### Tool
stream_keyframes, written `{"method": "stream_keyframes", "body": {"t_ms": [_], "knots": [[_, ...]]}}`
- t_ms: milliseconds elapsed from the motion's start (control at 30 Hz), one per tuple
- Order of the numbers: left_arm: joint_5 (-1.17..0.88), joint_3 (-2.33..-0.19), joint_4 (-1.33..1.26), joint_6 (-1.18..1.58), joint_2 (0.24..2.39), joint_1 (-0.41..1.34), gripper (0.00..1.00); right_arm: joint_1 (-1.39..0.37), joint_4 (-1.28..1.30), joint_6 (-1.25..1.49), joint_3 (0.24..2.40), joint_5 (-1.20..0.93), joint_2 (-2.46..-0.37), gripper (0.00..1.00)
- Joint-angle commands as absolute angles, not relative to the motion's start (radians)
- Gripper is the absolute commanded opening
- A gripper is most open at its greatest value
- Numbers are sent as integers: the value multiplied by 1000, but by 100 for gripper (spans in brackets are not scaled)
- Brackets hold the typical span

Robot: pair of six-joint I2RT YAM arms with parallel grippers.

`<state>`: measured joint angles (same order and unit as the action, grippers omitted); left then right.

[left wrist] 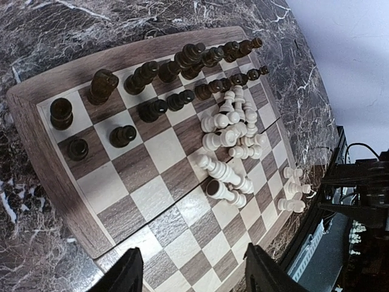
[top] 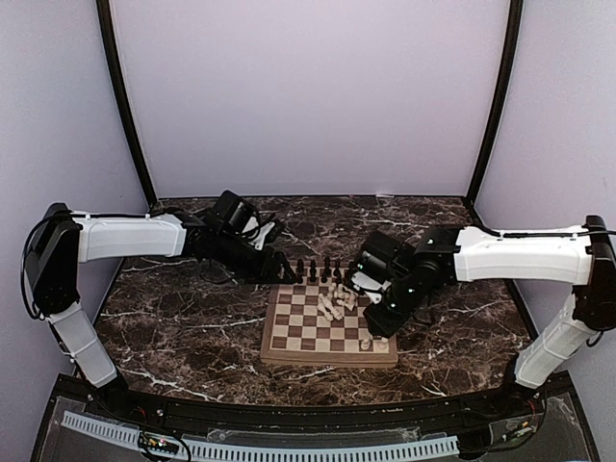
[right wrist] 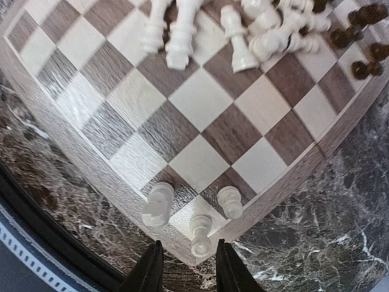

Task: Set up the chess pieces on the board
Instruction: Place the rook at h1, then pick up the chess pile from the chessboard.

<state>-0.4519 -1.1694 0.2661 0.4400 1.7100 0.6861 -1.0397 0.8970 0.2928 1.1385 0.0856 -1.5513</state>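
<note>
**White's corner begun, heap waiting mid-board**

Nearest the arm bases, the right pincer (right wrist: 185, 267) hangs over the near right corner of the chessboard (top: 289, 342). Its wrist view shows the fingers parted and released. A small white piece (right wrist: 200, 234) stands upright on the corner square just off the tips, with a gap showing beside it. A white knight (right wrist: 159, 204) and another white piece (right wrist: 231, 201) stand on the adjoining squares. This fits white's home rows, which I judge run along this near edge. From overhead the arm hides only part of this corner.

Mid-board lies the heap of white pieces (top: 334, 300), mostly toppled against one another and not yet sorted. The left wrist view separates them; overhead they blur into one pale cluster.

Along the far edge the dark pieces (top: 318, 269) stand upright in two rows, which look complete in the left wrist view.

By the far left corner, over the dark marble worktop (top: 173, 327), the left pincer (left wrist: 194, 277) hovers spread wide and grasping nothing. I judge it is parked clear of the working arm.
</note>
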Motion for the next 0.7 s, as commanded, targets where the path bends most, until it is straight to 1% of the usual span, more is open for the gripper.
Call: {"method": "stream_keyframes", "body": {"t_ms": [0, 167, 300, 367, 500, 667], "knots": [[-448, -1218, 290, 405, 1671, 693, 59, -1010, 972, 274, 1234, 116, -1503, 31], [-435, -1255, 300, 393, 1693, 712, 58, -948, 943, 233, 1301, 139, -1540, 29], [-407, -1335, 354, 362, 1748, 747, 55, -920, 920, 220, 1354, 153, -1587, 28], [-351, -1391, 409, 333, 1787, 777, 55, -908, 915, 221, 1372, 156, -1595, 28], [-274, -1499, 510, 291, 1867, 815, 54, -875, 902, 234, 1366, 154, -1578, 28], [-216, -1623, 559, 276, 1971, 843, 53, -822, 885, 248, 1315, 135, -1528, 28]]}}
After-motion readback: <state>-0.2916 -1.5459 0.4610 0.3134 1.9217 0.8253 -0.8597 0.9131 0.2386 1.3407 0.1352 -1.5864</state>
